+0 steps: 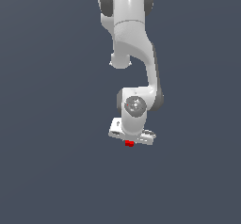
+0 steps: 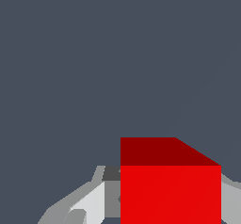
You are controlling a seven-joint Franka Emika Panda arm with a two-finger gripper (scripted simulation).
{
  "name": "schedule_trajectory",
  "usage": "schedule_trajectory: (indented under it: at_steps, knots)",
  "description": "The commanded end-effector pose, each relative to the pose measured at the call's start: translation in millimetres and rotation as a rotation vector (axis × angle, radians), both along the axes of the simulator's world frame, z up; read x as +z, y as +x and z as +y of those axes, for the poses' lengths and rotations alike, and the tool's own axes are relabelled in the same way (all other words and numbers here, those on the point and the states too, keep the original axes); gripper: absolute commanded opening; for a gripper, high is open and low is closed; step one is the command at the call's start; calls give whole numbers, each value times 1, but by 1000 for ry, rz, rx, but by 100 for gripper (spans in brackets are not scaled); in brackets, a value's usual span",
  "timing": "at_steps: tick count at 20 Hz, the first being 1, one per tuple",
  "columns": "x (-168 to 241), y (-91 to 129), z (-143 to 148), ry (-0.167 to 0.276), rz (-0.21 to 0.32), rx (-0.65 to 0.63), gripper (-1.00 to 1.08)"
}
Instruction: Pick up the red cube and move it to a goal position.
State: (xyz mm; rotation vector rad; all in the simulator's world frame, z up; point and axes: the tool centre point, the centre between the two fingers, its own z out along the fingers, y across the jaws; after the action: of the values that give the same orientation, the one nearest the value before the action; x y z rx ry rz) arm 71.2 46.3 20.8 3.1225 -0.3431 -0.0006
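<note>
One white arm reaches down from the top centre of the exterior frame, its wrist joint near mid-frame and its gripper just below that. A cube, tiny and bright red, shows at the gripper's underside, slightly below the centre of the picture, against a flat slate-grey ground. The wrist view fills its lower right with the same cube, a bright front face and a darker top face, with a pale grey finger pressed to one side and another grey piece at the far side. Both fingers sit closed against the cube, which is held between them. No shadow or contact line under the cube is visible, so its height over the ground cannot be told.
</note>
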Motion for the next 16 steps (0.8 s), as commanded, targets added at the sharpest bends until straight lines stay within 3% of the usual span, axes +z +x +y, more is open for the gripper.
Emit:
schedule_trajectory:
  at_steps: [1,16]
  knots:
    - [1,-1,0,0,0,0,-100]
    - [58,-35,1,0,0,0,-100]
